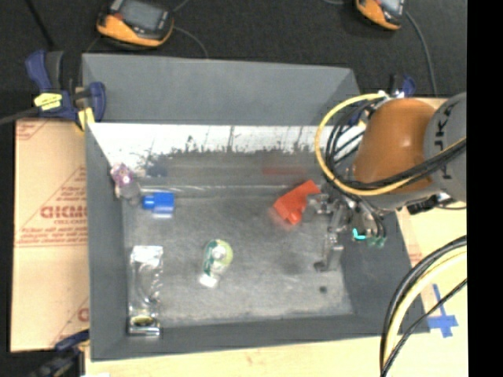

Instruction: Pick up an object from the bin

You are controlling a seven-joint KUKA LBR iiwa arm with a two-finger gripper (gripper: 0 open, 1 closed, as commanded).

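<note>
red-orange is the colour nearest me: a chunky red-orange piece (291, 203) lies toward the far wall of the bin (236, 93), just to the view's left of my claw (324, 259) and a little farther back. my claw hangs low over bare floor on the right side of the bin, with nothing under it that i can make out. whether it is wide or narrow i cannot tell from this angle. the piece's long axis seems to slant from near-left to far-right, so i judge i must shift left and back and turn my wrist to close across that slant. the blue block (159, 203), the green-and-white thing (214, 261) and the clear packet (145, 287) lie well apart, farther left.
</note>
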